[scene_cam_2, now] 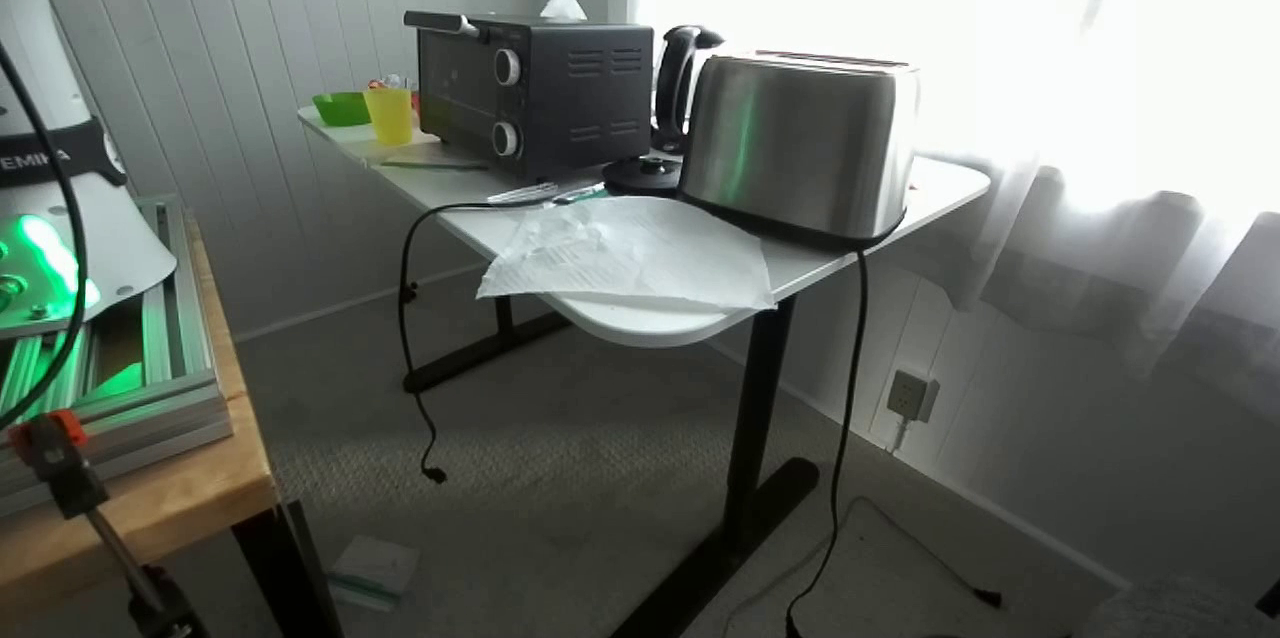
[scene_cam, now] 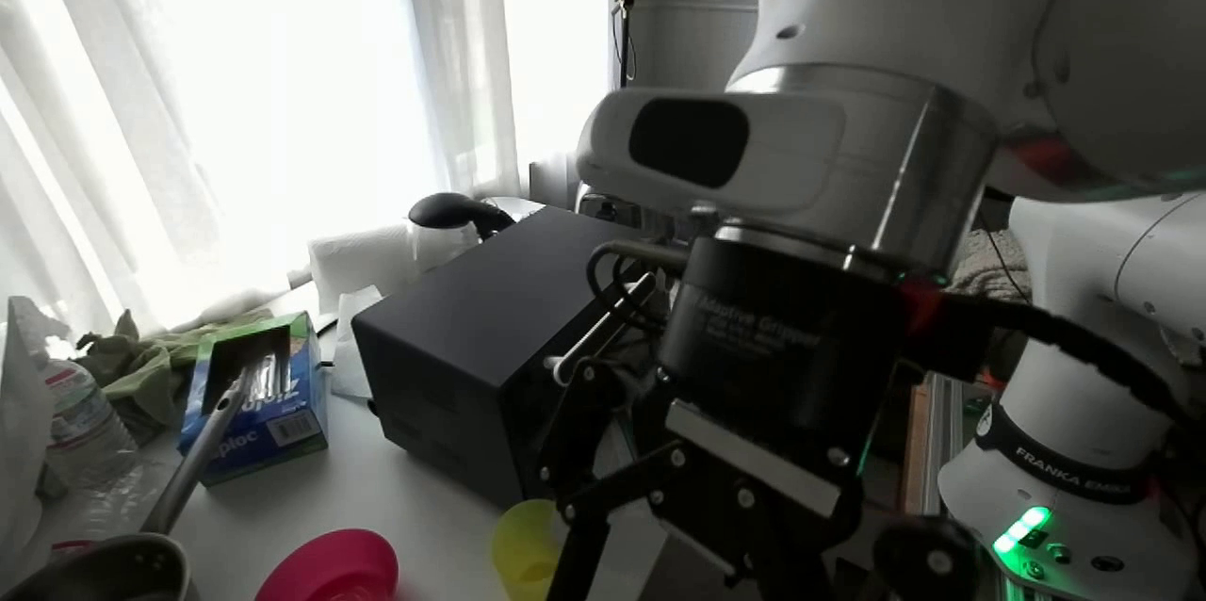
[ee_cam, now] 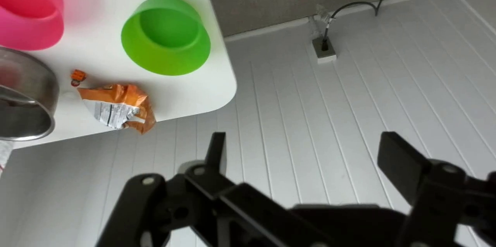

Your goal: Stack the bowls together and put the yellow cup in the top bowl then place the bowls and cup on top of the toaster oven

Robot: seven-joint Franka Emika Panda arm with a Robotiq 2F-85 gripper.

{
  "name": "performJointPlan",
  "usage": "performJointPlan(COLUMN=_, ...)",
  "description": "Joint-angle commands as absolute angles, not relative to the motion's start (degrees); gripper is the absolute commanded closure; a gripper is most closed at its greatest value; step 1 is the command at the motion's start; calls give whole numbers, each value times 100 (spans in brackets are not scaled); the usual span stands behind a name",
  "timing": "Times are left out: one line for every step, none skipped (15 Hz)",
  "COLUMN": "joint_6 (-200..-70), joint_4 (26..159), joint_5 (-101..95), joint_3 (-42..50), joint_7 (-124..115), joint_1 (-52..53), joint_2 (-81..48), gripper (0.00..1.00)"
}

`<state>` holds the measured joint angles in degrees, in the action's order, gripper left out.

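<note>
The magenta-pink bowl (ee_cam: 31, 14) sits on the white table in the wrist view; it also shows at the bottom of an exterior view (scene_cam: 330, 568). The yellow-green bowl (ee_cam: 166, 36) stands apart from it near the table corner, and shows in an exterior view (scene_cam_2: 342, 108). The yellow cup (scene_cam_2: 390, 116) stands upright beside the toaster oven (scene_cam_2: 580, 88); it shows in both exterior views (scene_cam: 524, 549) but not in the wrist view. The oven's black top (scene_cam: 499, 290) is visible. My gripper (ee_cam: 302, 152) is open and empty, with wall panelling behind its fingers.
A metal pot (ee_cam: 27, 96) with a long handle and an orange wrapper (ee_cam: 120, 103) lie near the bowls. A Ziploc box (scene_cam: 254, 394) and water bottle (scene_cam: 85, 422) stand by the window. A silver toaster (scene_cam_2: 800, 143) and kettle (scene_cam_2: 675, 88) stand beyond the oven.
</note>
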<state>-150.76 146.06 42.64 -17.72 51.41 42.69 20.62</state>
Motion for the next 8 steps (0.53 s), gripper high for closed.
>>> performJointPlan(joint_6=-15899, joint_4=14604, joint_5=4508, joint_3=-1705, joint_7=5221, joint_1=4535, joint_2=1537, gripper=0)
performJointPlan(joint_6=-15573, joint_4=14622, joint_5=4201, joint_3=-1667, joint_7=5082, joint_1=4464, joint_2=1772, gripper=0)
performJointPlan(joint_6=-15708, joint_4=14622, joint_5=4220, joint_3=-1666, joint_7=5088, joint_1=4489, joint_2=1651, gripper=0)
performJointPlan(joint_6=-15776, joint_4=14618, joint_5=4228, joint_3=-1668, joint_7=5090, joint_1=4497, joint_2=1567, gripper=0)
performJointPlan(joint_6=-15803, joint_4=14616, joint_5=4233, joint_3=-1669, joint_7=5092, joint_1=4498, joint_2=1519, gripper=0)
performJointPlan(joint_6=-15809, joint_4=14615, joint_5=4236, joint_3=-1667, joint_7=5092, joint_1=4500, joint_2=1509, gripper=0)
performJointPlan(joint_6=-15809, joint_4=14611, joint_5=4237, joint_3=-1664, joint_7=5092, joint_1=4503, joint_2=1509, gripper=0)
performJointPlan(joint_6=-15810, joint_4=14609, joint_5=4238, joint_3=-1662, joint_7=5092, joint_1=4507, joint_2=1510, gripper=0)
